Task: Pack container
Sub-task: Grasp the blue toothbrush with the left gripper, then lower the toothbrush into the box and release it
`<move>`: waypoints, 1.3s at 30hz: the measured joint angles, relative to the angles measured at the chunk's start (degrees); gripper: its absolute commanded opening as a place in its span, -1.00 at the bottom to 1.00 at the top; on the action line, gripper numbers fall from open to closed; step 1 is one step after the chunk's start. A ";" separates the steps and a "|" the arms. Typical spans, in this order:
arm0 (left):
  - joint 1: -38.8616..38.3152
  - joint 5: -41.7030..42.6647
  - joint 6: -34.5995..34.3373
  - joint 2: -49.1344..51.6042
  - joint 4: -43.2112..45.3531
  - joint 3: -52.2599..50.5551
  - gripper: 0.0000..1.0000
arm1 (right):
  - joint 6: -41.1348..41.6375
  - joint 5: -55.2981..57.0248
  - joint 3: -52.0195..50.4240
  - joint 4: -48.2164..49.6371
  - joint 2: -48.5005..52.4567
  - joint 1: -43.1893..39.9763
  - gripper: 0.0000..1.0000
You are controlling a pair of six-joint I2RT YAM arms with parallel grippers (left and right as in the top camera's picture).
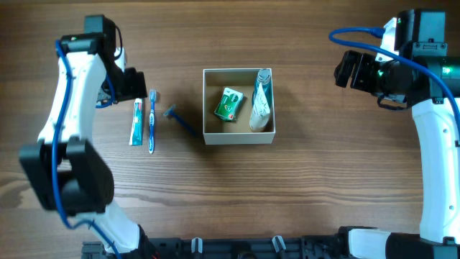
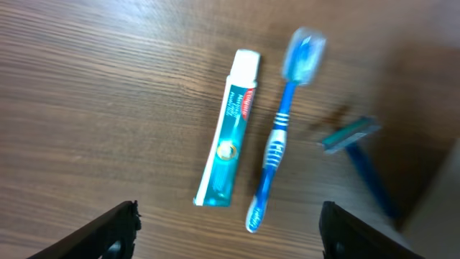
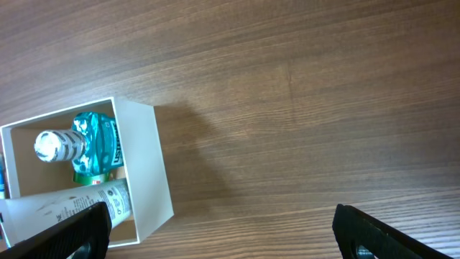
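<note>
The container (image 1: 208,108) is a square white-walled box with a tan floor at the table's middle. It holds a green bottle (image 1: 228,104) and a white tube (image 1: 261,102); both also show in the right wrist view, the bottle (image 3: 93,140) and the tube (image 3: 72,205). Left of the box lie a teal toothpaste tube (image 1: 136,122), a blue toothbrush (image 1: 152,121) and a blue razor (image 1: 180,119). My left gripper (image 2: 228,237) is open and empty above the toothpaste (image 2: 228,140) and toothbrush (image 2: 280,133). My right gripper (image 3: 223,234) is open and empty, to the right of the box (image 3: 147,169).
The wooden table (image 1: 323,165) carries nothing else. The razor (image 2: 356,155) lies right of the toothbrush in the left wrist view. The arm bases stand at the front edge.
</note>
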 measured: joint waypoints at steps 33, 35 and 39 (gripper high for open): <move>-29.62 8.90 -9.73 -13.11 14.25 -0.07 -0.69 | 0.00 0.02 0.00 -0.02 0.00 0.00 1.00; -32.17 7.67 -12.59 -9.62 18.58 -0.07 -0.73 | 0.00 0.02 0.00 0.00 0.00 0.00 0.99; -32.63 6.14 -16.83 2.05 21.57 -0.42 -0.28 | 0.00 0.00 0.00 -0.02 0.00 0.00 1.00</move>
